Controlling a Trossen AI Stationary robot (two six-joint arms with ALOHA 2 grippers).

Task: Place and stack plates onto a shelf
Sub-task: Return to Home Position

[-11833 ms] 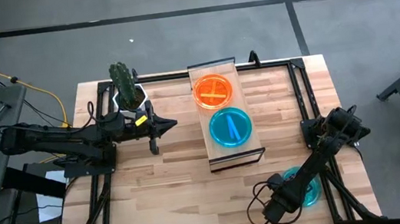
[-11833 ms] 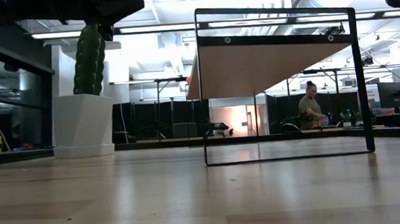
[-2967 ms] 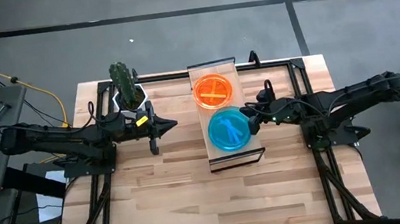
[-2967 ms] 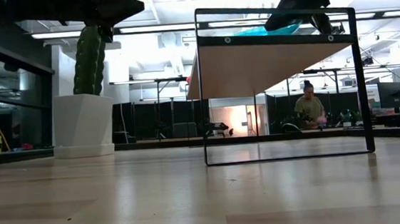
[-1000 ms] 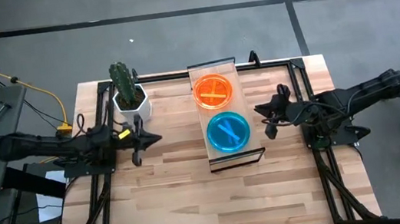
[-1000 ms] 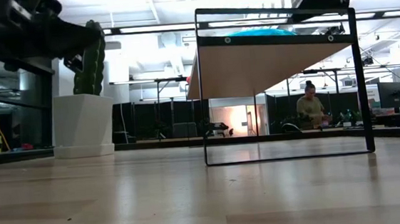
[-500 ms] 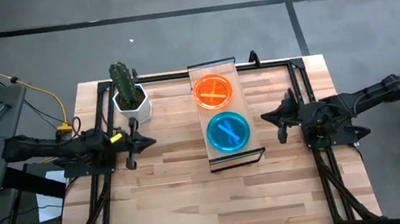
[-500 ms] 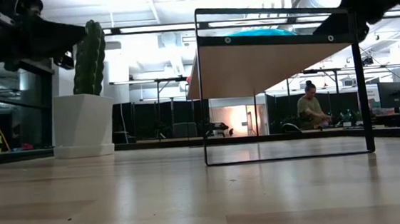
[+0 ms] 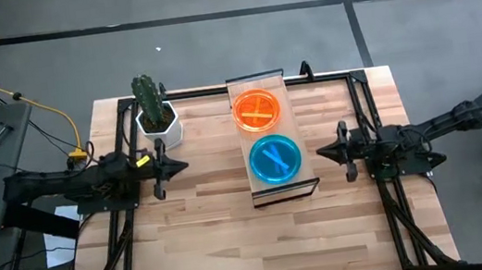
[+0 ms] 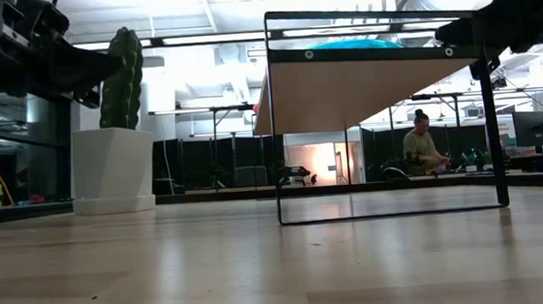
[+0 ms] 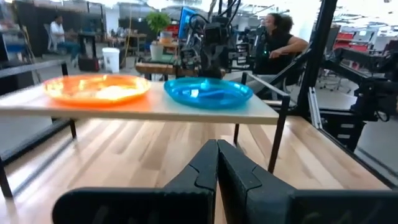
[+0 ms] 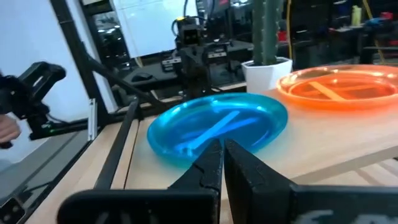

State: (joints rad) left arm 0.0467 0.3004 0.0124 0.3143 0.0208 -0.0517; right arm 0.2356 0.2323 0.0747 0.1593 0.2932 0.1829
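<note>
The left gripper [image 9: 180,168] hangs over the left part of the counter [image 9: 227,239], well apart from the shelf and pointing toward it. In the left wrist view its fingers [image 11: 199,180] are pressed together along their whole length with nothing between them. Just behind that gripper, near the counter's back left corner, a white cactus pot [image 9: 159,127] stands upright. The shelf [image 9: 278,189] stands in the middle of the counter, running from the back edge toward the centre, its light-wood top raised on a thin dark frame. All the plates in view lie on this top. The orange plates [image 9: 257,108] sit on the back half and the blue plates [image 9: 276,157] on the front half, the two piles just beside each other. How many plates each pile holds cannot be counted. From counter height only a thin blue sliver shows above the shelf's edge. A person [image 10: 420,145] stands far off in the room beyond. To the right of the shelf, the right gripper [image 9: 323,152] hangs over the counter level with the blue plates, near them but not touching, and points at them. Its fingers [image 12: 205,168] are drawn in until only a hairline gap is left, and they hold nothing.
</note>
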